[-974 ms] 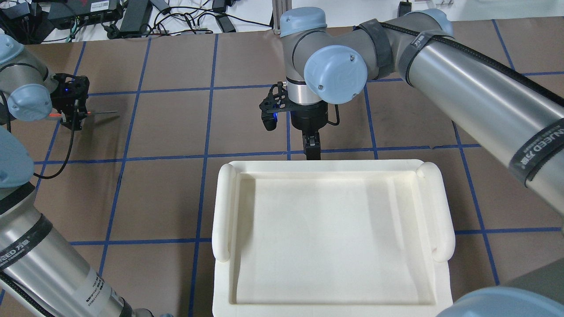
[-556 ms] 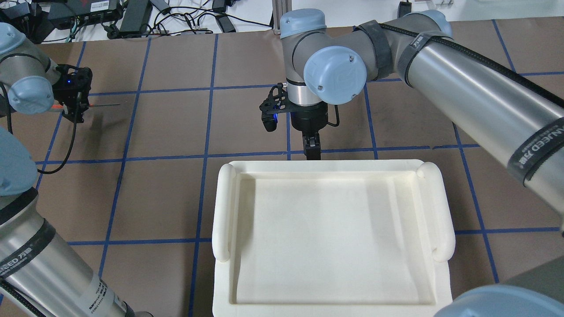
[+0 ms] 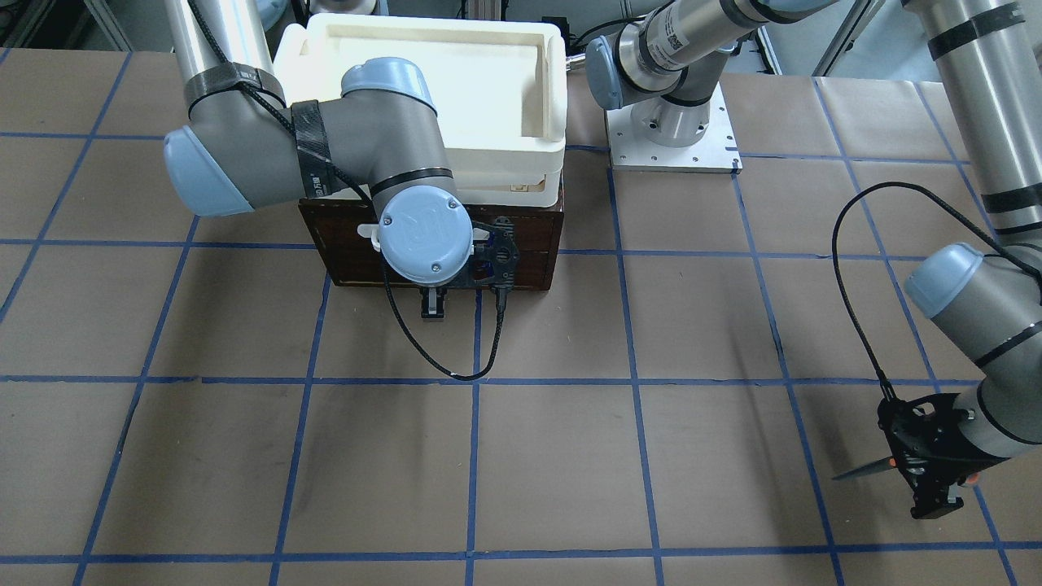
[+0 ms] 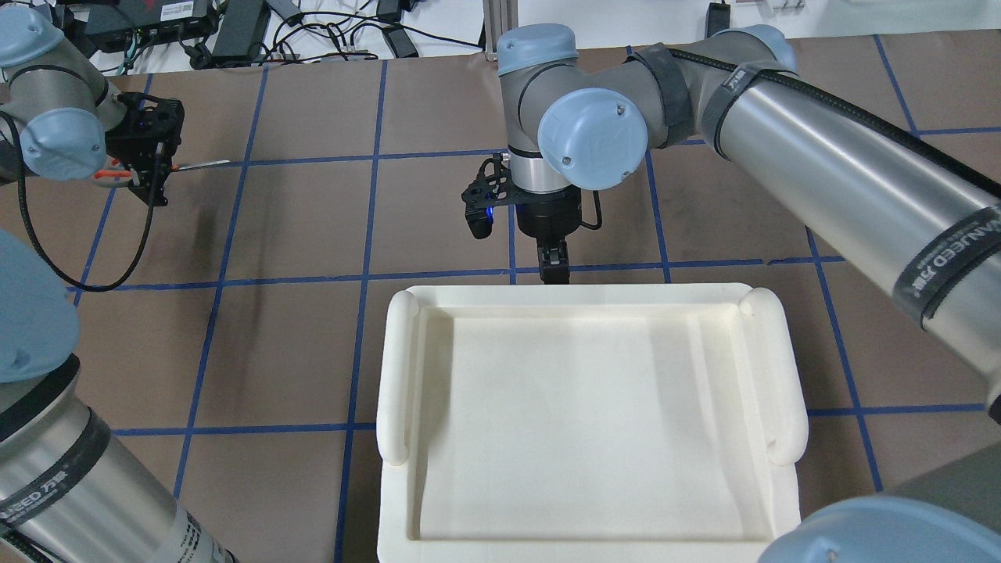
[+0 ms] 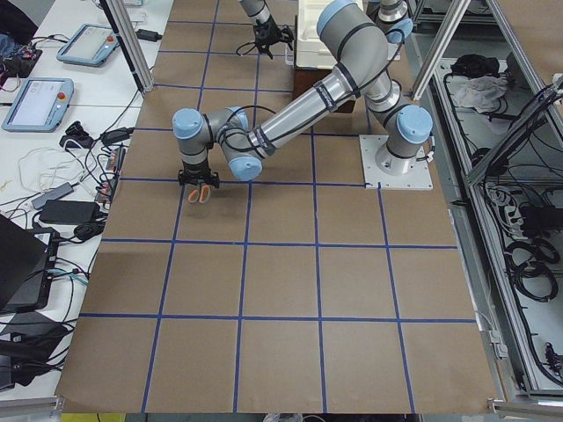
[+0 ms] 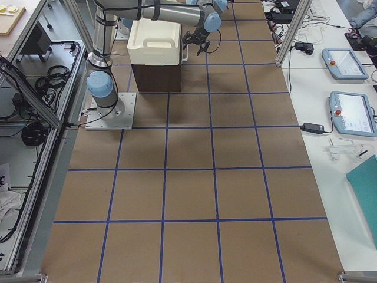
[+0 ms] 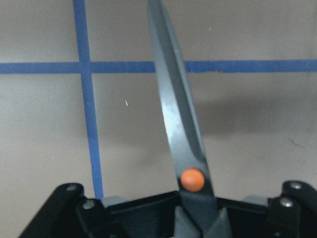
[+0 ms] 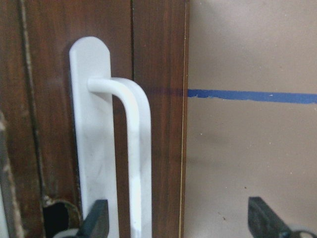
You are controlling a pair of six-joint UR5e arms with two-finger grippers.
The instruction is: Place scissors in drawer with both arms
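Observation:
My left gripper [image 4: 148,168] is shut on the scissors [image 4: 202,164] and holds them above the table at the far left, blades level and pointing toward the middle. The left wrist view shows the dark closed blades and orange pivot [image 7: 181,139]. In the front view the scissors [image 3: 863,470] stick out of that gripper [image 3: 928,480]. The dark brown drawer [image 3: 533,236] is shut under the white tray. My right gripper [image 4: 554,270] is open at the drawer's front. In the right wrist view its fingers [image 8: 96,223] straddle the white bar handle [image 8: 133,158] without gripping it.
A white plastic tray [image 4: 395,367] sits on top of the drawer cabinet. The left arm's base plate [image 3: 672,134] lies beside the cabinet. Cables and power bricks [image 4: 235,31] line the table's far edge. Brown table paper with blue grid tape lies between the two arms.
My left gripper has carried the scissors farther from the robot and a little toward the middle. The right gripper has stayed at the drawer front, its wrist shifting only slightly.

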